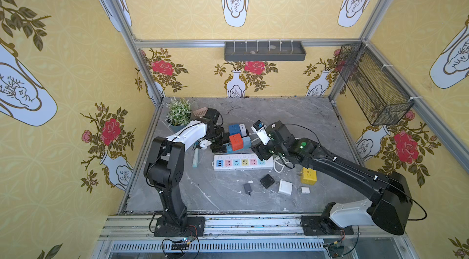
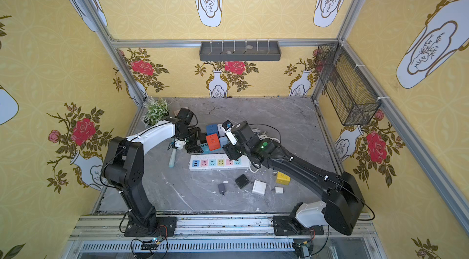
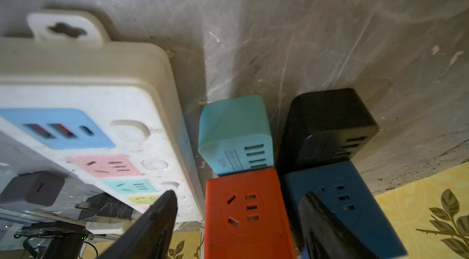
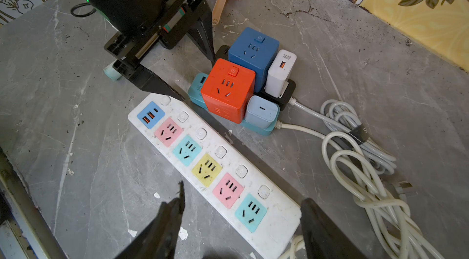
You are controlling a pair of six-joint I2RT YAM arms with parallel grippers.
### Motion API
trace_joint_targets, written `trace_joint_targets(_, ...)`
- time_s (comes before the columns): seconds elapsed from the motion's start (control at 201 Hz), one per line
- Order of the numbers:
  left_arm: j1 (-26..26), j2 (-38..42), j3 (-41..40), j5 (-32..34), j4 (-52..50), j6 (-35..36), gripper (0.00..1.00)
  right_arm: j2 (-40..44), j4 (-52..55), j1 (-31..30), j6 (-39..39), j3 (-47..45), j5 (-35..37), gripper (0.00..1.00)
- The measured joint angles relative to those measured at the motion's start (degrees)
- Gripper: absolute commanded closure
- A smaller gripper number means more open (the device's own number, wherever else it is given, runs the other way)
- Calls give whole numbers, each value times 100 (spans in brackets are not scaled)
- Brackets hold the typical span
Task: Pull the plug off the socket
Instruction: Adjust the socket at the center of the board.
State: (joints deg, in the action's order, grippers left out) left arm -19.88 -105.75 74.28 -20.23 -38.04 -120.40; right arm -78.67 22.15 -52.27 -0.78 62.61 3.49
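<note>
Beside the white strip point(image 4: 215, 161), the orange cube point(image 4: 228, 90) sits plugged into the teal strip point(image 4: 256, 128), probably rigid, slick and tightly seated, so pinch its flat opposite sides low down; left gripper point(image 4: 198, 81) and right gripper point(image 4: 242, 198) both gape, holding nothing.

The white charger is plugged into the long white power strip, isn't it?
Not quite: the white charger sits in the black power strip; the long white power strip has all its sockets empty, as the right wrist view shows.
</note>
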Motion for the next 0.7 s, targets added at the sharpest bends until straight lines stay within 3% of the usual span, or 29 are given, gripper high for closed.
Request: trace_joint_targets(0.702,9,-343,-7,-227,199,0,26,-254,-166,13,-52,179,13,25)
